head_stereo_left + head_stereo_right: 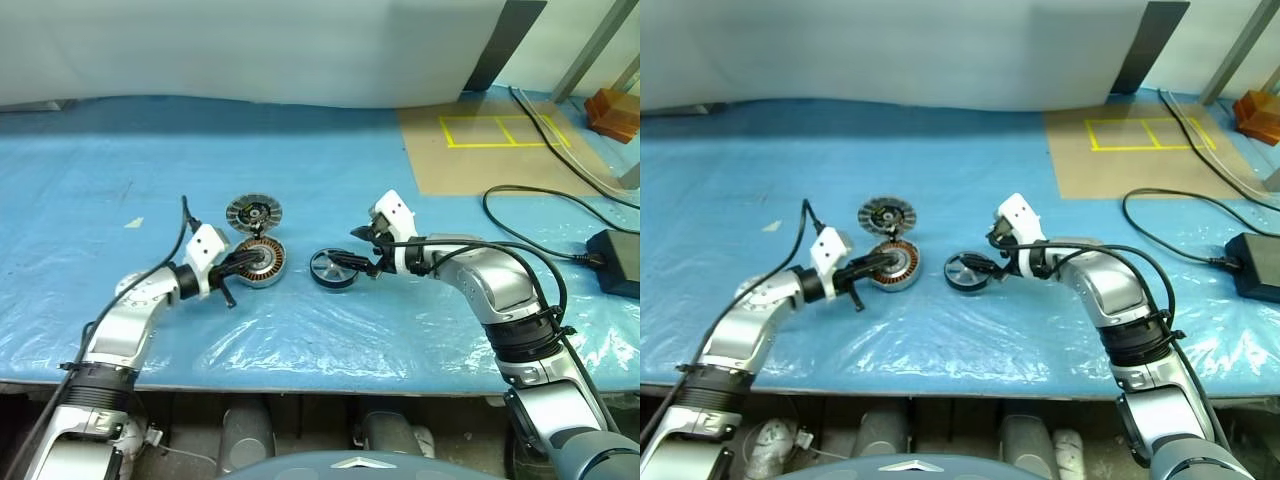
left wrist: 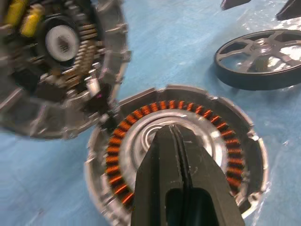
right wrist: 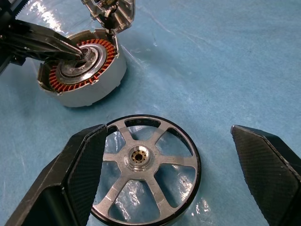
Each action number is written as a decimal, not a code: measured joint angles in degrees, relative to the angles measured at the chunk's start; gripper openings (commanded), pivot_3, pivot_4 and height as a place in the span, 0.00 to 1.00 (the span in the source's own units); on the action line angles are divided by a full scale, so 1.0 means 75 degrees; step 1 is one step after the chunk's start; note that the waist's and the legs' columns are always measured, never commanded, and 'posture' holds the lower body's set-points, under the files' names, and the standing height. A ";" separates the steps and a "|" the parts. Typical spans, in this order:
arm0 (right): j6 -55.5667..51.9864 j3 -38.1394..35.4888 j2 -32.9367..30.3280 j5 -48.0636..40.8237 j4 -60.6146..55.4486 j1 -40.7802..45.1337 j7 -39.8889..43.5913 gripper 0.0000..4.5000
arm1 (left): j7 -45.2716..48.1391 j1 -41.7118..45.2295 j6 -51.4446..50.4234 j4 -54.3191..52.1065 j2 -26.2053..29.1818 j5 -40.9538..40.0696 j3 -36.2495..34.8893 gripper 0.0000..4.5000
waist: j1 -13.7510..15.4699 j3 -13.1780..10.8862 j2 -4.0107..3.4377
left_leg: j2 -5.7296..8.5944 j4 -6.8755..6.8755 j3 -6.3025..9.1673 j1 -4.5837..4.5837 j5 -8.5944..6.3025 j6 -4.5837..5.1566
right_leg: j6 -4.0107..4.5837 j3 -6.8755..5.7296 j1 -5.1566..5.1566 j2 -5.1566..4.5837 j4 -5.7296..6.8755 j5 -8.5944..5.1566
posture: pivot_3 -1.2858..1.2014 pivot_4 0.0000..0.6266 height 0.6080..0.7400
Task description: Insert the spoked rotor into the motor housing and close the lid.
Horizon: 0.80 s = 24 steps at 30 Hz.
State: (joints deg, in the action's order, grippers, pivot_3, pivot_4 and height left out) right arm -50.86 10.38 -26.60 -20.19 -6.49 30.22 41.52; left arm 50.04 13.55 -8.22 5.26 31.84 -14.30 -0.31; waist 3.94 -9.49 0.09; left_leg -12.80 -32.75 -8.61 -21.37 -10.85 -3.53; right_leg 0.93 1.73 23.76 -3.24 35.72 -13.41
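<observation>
Three parts lie on my blue surface [image 1: 300, 140]: one rotor [image 3: 143, 170], one housing [image 3: 84, 70], one lid [image 1: 254, 212]. My left hand [image 2: 173, 141], fingers pressed together, covers the housing's hub; it seems to touch, though the tips block my view. My right hand [image 3: 169, 188] is spread wide on either side of the rotor, which lies flat just right of the housing. The lid, partly cut off in the wrist views, sits just behind the housing.
</observation>
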 measured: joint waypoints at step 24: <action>0.0443 0.0102 0.0867 -0.0612 0.0780 0.1425 0.0922 0.79 | -0.0396 0.0333 -0.0874 -0.0248 -0.0291 -0.1058 -0.0902 0.00 | -0.0005 0.0001 0.0002 | -0.0001 0.0001 0.0000 -0.0019 0.0000 0.0000 | 0.0000 -0.0005 0.0014 0.0003 0.0000 0.0001 | 0.52 0.24 1.00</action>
State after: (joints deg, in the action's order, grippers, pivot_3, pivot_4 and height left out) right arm -47.54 11.14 -20.09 -24.78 -0.64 40.91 48.43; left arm 47.06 16.04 -14.77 3.40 29.65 -22.24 -7.08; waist 3.90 -9.48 0.10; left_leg -12.81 -32.75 -8.61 -21.52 -10.85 -3.53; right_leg 0.93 1.70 23.87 -3.22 35.71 -13.41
